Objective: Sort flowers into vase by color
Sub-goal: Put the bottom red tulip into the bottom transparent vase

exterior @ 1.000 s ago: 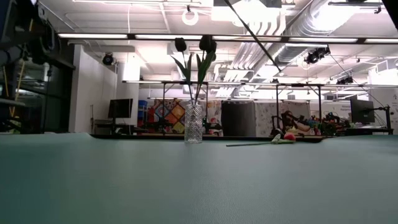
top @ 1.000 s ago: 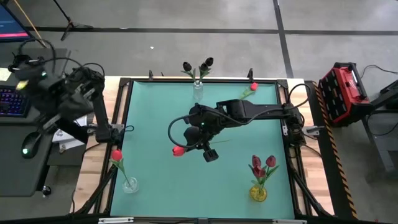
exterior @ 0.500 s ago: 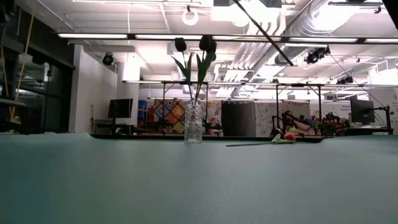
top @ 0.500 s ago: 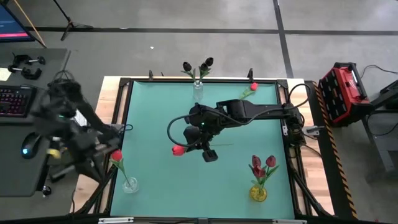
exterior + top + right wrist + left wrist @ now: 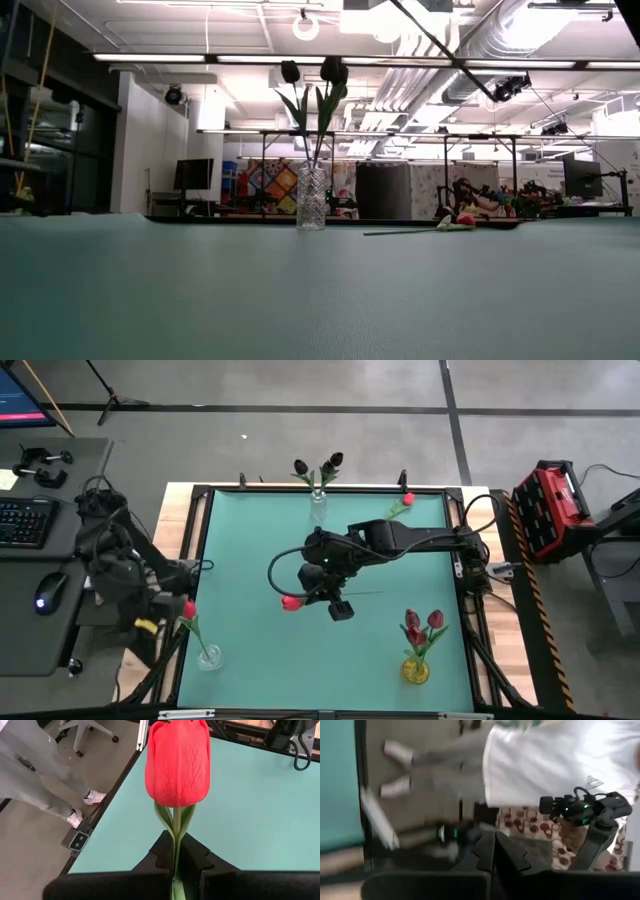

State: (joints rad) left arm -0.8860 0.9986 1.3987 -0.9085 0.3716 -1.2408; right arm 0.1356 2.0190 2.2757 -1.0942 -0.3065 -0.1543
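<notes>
The right gripper [image 5: 176, 857] hangs over the middle of the teal table mat [image 5: 250, 560], its two dark fingers clamped on the thin green stem of a bright red artificial tulip [image 5: 177, 762]; in the high view that red tulip [image 5: 290, 601] points toward the left side of the mat, with the stem running back under the right gripper [image 5: 333, 598]. Beyond it, at the far edge of the mat, a clear cut-glass vase [image 5: 318, 507] holds black-headed tulips [image 5: 332, 461], and another red tulip lies flat on the mat near the far right corner [image 5: 402, 503]. At the near right, a yellow vase [image 5: 416, 671] carries dark pink-maroon tulips [image 5: 424, 622]. At the near left edge, a clear glass vase [image 5: 208, 657] holds a single red tulip [image 5: 187, 610]. The left gripper [image 5: 494, 851] is off the mat beside the table's left edge, its fingers pressed together on nothing; behind it a person in a white top and grey trousers [image 5: 555, 760] stands on the floor.
</notes>
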